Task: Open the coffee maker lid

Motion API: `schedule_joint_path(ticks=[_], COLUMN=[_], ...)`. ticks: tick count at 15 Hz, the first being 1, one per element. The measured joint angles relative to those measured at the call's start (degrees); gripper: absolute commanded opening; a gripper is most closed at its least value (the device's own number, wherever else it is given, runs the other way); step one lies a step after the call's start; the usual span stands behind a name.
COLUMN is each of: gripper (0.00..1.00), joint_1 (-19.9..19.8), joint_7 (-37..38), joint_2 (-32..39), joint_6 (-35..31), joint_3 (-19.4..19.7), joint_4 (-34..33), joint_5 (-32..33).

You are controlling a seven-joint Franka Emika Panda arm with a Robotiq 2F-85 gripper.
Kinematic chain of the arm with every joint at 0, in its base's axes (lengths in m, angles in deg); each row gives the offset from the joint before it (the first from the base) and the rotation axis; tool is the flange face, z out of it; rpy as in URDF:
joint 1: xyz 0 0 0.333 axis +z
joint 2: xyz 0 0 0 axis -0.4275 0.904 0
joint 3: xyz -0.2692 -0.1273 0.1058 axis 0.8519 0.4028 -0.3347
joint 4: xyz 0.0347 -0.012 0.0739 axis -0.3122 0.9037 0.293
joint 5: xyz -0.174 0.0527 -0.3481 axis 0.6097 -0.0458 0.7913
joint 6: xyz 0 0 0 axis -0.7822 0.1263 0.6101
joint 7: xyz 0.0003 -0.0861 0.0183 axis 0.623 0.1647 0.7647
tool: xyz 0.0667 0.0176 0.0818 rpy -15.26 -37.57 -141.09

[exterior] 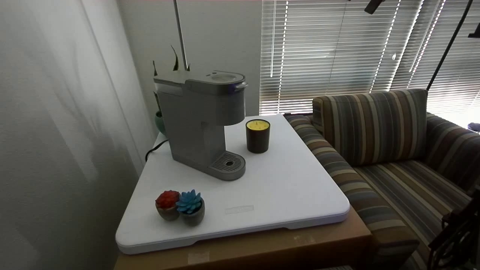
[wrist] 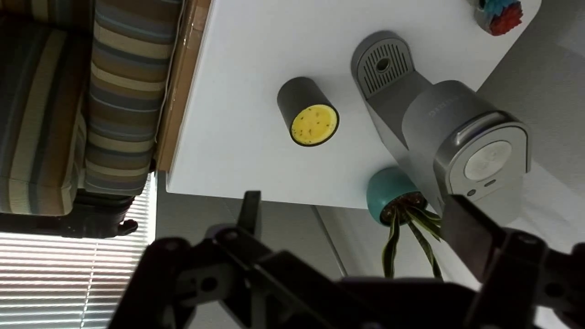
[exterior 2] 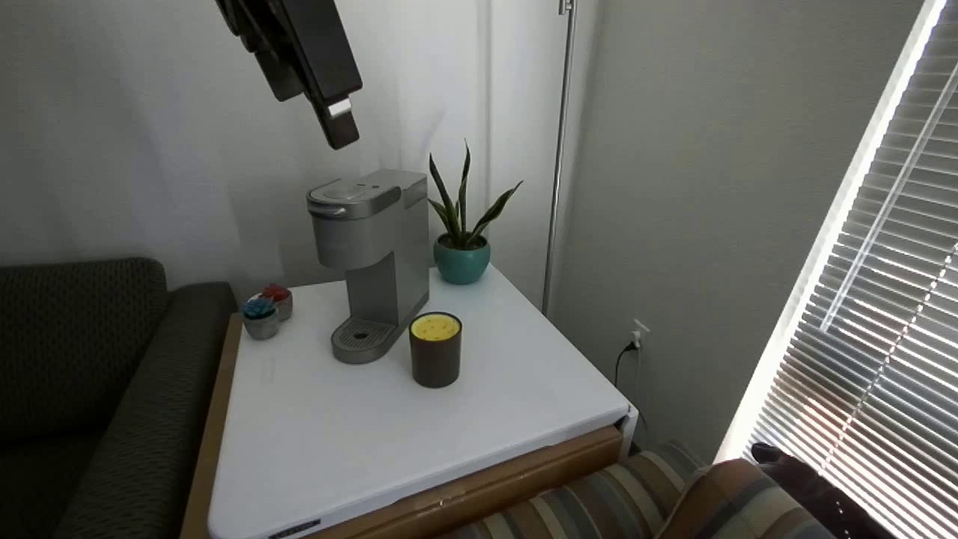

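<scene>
The gray coffee maker [exterior: 191,123] stands upright on a white table, also in view in an exterior view [exterior 2: 374,284] and in the wrist view [wrist: 429,109]. Its lid [exterior: 221,79] lies flat and closed on top, with the silver handle edge at the front; the lid also shows in an exterior view [exterior 2: 352,198] and in the wrist view [wrist: 486,160]. My gripper [wrist: 354,201] is open and empty in the wrist view, fingers wide apart. In an exterior view the gripper [exterior 2: 343,133] hangs above the coffee maker, apart from it.
A dark jar with yellow top [exterior: 258,137] stands beside the drip base. Two small succulents [exterior: 180,206] sit on the white table [exterior: 285,180]. A teal plant pot [exterior 2: 462,262] stands behind the machine. A thin pole [exterior 2: 560,150] rises behind. A striped armchair [exterior: 367,127] adjoins the table.
</scene>
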Motion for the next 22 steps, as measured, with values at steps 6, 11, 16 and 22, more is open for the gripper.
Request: schedule_joint_path(ticks=[6,11,16,22], gripper=[1.0,1.0,1.0,1.0], joint_1=[0.92,3.77,3.85,3.34], joint_7=[-0.08,0.26,4.97,8.42], joint_2=[2.12,10.41,17.58,16.97], joint_6=[-2.2,-7.75,-8.02,-7.91], joint_3=[-2.67,-5.9,-9.53,-10.16], joint_4=[-0.18,-3.25,-6.13,-6.18], joint_5=[-2.06,-8.63,-10.16,-6.94])
